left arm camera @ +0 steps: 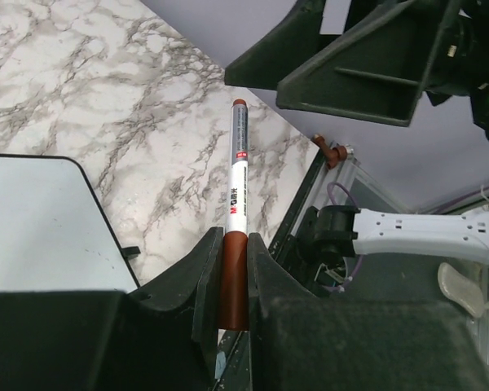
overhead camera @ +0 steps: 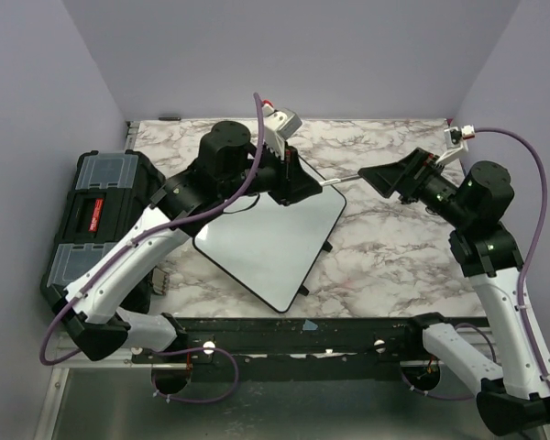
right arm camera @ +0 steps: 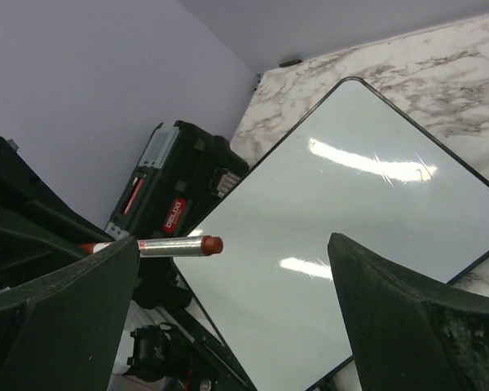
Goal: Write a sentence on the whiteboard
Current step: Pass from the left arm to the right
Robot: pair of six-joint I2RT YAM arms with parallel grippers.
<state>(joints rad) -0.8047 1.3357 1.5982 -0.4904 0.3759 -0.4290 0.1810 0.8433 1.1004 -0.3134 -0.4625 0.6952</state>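
The whiteboard [overhead camera: 270,243] lies at an angle on the marble table, and its face is blank; no sentence shows on it. My left gripper [overhead camera: 310,186] hovers over the board's far right corner. It is shut on the dark red capped end of a white marker [overhead camera: 341,180], which points right towards my right gripper [overhead camera: 378,178]. In the left wrist view the marker [left arm camera: 238,179] sticks out from between the fingers [left arm camera: 204,269]. My right gripper [right arm camera: 236,318] is wide open, and the marker's free end [right arm camera: 179,246] sits just inside its left finger. The board [right arm camera: 350,244] lies beyond it.
A black toolbox [overhead camera: 101,206] with clear lid compartments stands at the table's left edge and also shows in the right wrist view [right arm camera: 175,195]. A small grey item [overhead camera: 160,282] lies by the board's near left side. Lilac walls enclose the table's back and sides.
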